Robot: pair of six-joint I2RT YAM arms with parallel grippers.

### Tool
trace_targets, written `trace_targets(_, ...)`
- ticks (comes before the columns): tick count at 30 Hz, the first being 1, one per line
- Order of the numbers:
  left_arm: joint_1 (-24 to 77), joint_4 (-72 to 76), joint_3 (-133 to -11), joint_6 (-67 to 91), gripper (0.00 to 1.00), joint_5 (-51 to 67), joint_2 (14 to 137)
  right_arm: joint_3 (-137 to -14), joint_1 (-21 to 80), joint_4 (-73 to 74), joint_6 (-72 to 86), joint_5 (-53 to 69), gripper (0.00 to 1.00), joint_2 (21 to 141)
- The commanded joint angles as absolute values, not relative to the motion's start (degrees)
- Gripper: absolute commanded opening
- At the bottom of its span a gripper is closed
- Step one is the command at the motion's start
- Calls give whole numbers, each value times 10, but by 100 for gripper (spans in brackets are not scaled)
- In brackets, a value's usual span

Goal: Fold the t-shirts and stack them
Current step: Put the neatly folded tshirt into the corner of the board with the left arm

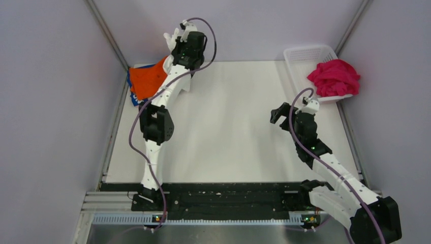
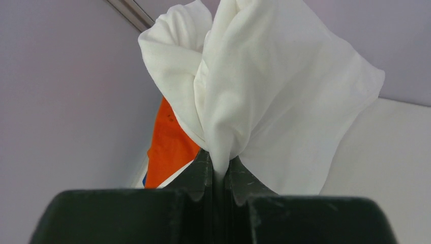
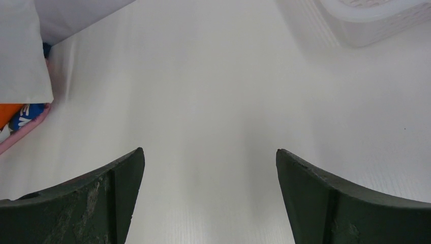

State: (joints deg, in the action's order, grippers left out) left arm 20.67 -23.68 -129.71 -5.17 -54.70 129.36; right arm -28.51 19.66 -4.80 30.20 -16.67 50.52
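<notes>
Left gripper [image 2: 219, 170] raised over far left corner, jaws pinched on bunched white t-shirt [image 2: 269, 86], orange t-shirt [image 1: 148, 79] on blue-patterned t-shirt [image 1: 133, 95] below; right gripper [image 3: 209, 151] jaws spread wide, near right edge; magenta t-shirt [image 1: 334, 76] heaped in basket [image 1: 305, 53], far right corner.

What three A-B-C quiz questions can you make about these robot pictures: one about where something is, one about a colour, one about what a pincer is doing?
1. Where is the magenta-pink t-shirt?
A. mid-table
B. in the white mesh basket
C. on the floor

2. What colour is the t-shirt in the left pincer?
A. white
B. green
C. black

3. How is the right pincer?
A. open, empty
B. shut on a shirt
C. shut on a cup

Answers:
1 B, it is heaped in the basket at the far right.
2 A, white cloth bunches out of it.
3 A, its fingers stand wide apart, with nothing between.
</notes>
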Motion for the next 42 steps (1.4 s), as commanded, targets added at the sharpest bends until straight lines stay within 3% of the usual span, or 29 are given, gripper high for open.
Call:
trace_targets(1,193,-229,-1347,-13,0,-546,1237,-293,190,-63,308,-175,99,500)
trace_targets(9,163,-219,-1349,-2,0,-543,1250,-298,190,-52,307,-179,99,503)
trace_targets(31,-25,-241,-1232,153,0,-298,1271,-314,191,-42,288,-213,99,549)
trace_targets(32,-27,-240,-1226,155,5,-294,1271,-315,190,-41,287,-214,99,551)
trace_targets(35,-32,-244,-1220,154,34,-311,1273,-317,190,-39,287,-216,99,554)
trace_targets(39,-40,-266,-1219,167,46,-360,1267,-321,191,-30,287,-221,99,556)
trace_targets(42,-47,-296,-1217,184,62,-355,1248,-326,190,-18,287,-225,99,556)
